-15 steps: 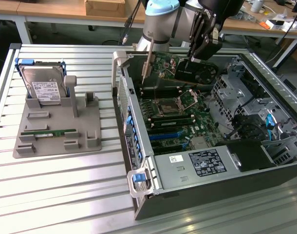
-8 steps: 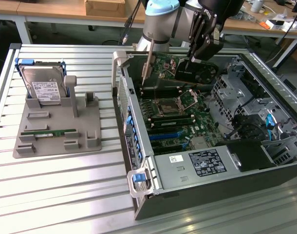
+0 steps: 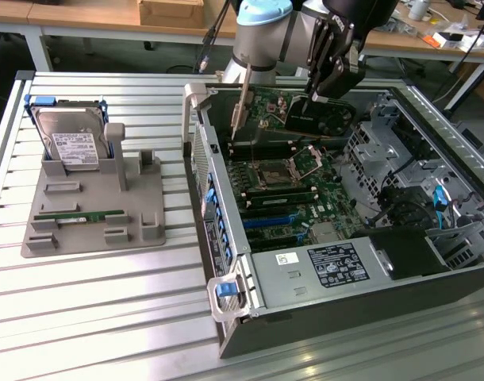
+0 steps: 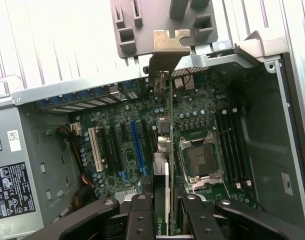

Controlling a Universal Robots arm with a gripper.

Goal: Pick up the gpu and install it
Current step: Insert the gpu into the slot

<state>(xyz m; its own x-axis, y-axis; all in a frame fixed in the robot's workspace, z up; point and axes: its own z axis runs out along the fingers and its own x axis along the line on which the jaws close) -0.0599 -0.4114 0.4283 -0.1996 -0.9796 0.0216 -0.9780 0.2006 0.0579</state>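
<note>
The tool (image 3: 328, 89) is clamped on the gpu (image 3: 320, 117), with a finger (image 4: 141, 216) on either face of the dark card. The card hangs on edge from this grip inside the open computer case (image 3: 234, 238), above the far part of the green motherboard (image 3: 305, 202). Its silver end bracket (image 3: 242, 101) points to the exterior view's left, close to the case's rear wall. From the wrist view the card runs edge-on away from the fingers, and the bracket's bent tab (image 4: 170, 42) stands well above the rear rim of the case. I cannot tell whether the card's lower edge touches the board.

Just beneath and in front of the card lies the bare CPU socket (image 3: 278, 171), and nearer still is the power supply (image 3: 337, 266) with its white label.

To the exterior view's left of the case, a grey holder tray (image 3: 139, 210) rests on the slatted metal table (image 3: 107, 317). In it, a hard drive (image 3: 71, 143) stands propped and a green memory stick (image 3: 79, 214) lies flat.
</note>
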